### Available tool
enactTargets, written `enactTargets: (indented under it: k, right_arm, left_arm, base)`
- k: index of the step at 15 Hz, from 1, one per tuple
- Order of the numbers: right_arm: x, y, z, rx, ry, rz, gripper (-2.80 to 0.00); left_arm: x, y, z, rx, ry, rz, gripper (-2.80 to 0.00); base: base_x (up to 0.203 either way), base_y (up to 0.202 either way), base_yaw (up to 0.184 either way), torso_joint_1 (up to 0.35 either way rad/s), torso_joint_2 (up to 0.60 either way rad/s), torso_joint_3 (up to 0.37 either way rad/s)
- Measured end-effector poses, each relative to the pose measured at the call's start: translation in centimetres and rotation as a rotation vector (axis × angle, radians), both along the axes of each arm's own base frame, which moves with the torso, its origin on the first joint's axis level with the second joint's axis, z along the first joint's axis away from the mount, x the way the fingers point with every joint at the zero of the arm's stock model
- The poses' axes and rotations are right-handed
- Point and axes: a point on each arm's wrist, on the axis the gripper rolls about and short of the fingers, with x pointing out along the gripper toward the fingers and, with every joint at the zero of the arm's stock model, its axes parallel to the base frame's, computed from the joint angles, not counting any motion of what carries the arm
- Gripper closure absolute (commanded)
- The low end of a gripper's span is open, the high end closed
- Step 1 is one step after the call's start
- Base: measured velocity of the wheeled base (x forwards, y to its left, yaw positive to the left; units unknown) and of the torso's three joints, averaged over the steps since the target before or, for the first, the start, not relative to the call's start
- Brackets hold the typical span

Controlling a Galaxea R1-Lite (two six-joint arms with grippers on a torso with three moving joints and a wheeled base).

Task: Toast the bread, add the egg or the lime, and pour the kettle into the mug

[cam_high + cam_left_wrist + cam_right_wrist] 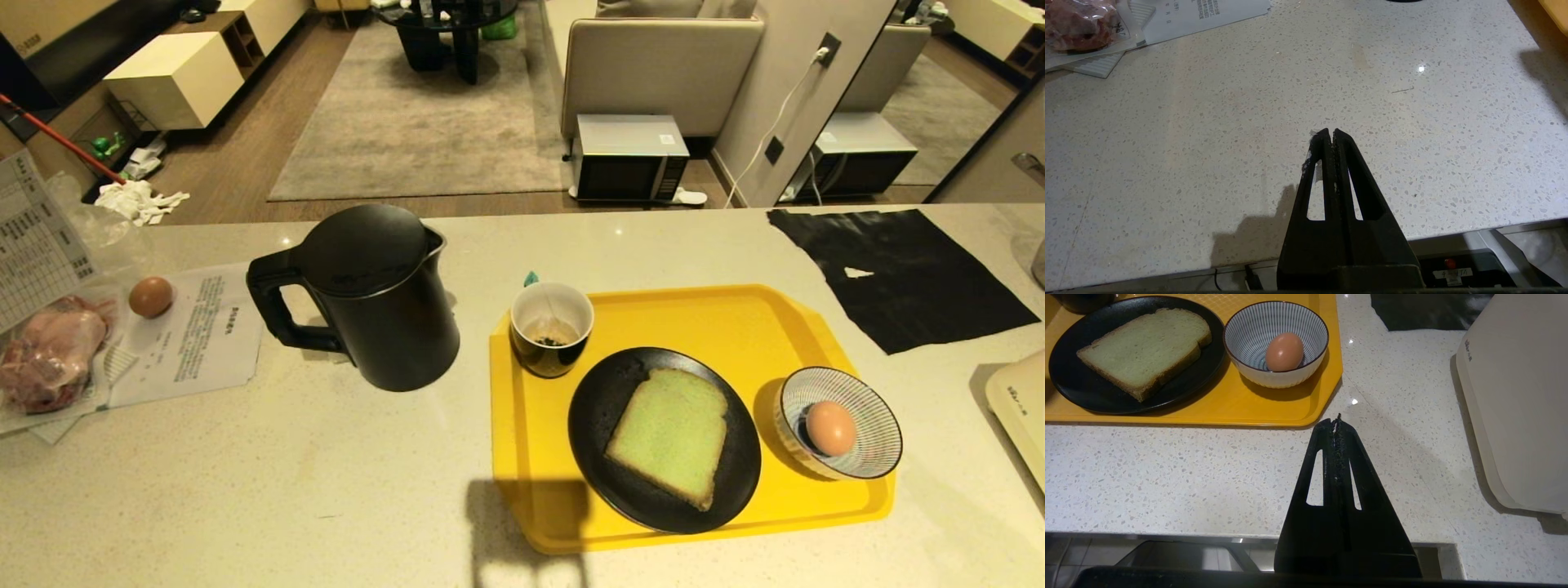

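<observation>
Small printed text on the paper sheet [196, 335], too fine to read.

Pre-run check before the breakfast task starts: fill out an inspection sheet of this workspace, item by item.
Surface: pale speckled stone counter, yellow plastic tray on it.
Job's things: tall matte black kettle left of the tray; glossy black mug, pale green bread slice on a round black plate, peach egg in a striped bowl, all on the tray.
Clutter: brown egg, printed papers, bagged meat, black sheet.
Grippers: left gripper and right gripper shut, empty, above the counter's near edge.
Cables: white cord at the wall socket.
Surroundings: microwave on the floor, sofa, rug.
</observation>
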Motion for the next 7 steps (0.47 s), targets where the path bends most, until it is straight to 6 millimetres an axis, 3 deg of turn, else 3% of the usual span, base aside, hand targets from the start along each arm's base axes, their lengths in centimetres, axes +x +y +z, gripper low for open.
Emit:
enactTargets:
  k: [7]
  right_arm:
    - [0.00,-0.04,0.00,0.006,0.000,-0.015,0.00]
  left_arm:
    - [0.00,0.00,0.00,0.001,0.000,-0.001,0.00]
  base:
    - [0.000,0.000,0.000,0.000,0.00,0.000]
